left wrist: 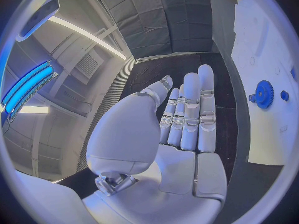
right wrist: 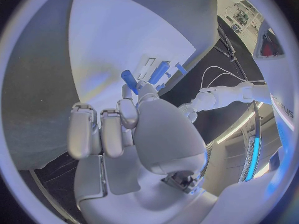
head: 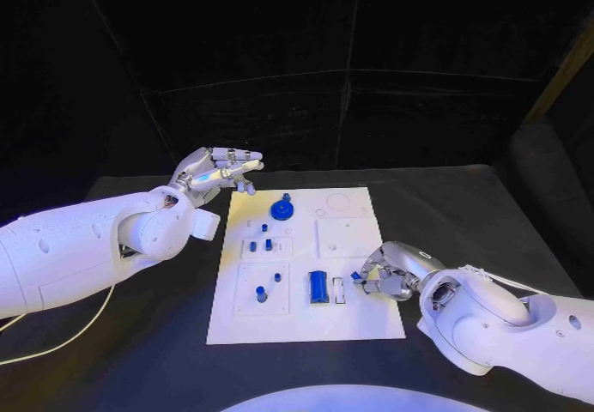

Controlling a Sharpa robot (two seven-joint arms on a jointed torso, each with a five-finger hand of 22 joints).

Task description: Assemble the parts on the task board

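1. On the black desk [head: 495,215], the white task board [head: 353,322] lies in the middle, long side running from the near edge toward the far edge.
2. Counting the blue parts on it: one gear [head: 282,208] near the far left corner, three small pegs [head: 260,244] below it, two more pegs [head: 269,285] in the near left panel, and one cylinder [head: 318,285] lying beside a white slot near the middle.
3. One small blue piece [head: 356,276] sits at the fingertips of the right robot hand [head: 386,279], pinched there over the board, just right of the white slot; the other fingers are curled in.
4. Off the far left corner of the board, the left robot hand [head: 221,172] hangs above the desk, fingers straight and slightly apart, holding nothing; its wrist view shows the gear off to the right of its fingers.
5. Bare desk runs along all four board edges, widest on the right and left sides.
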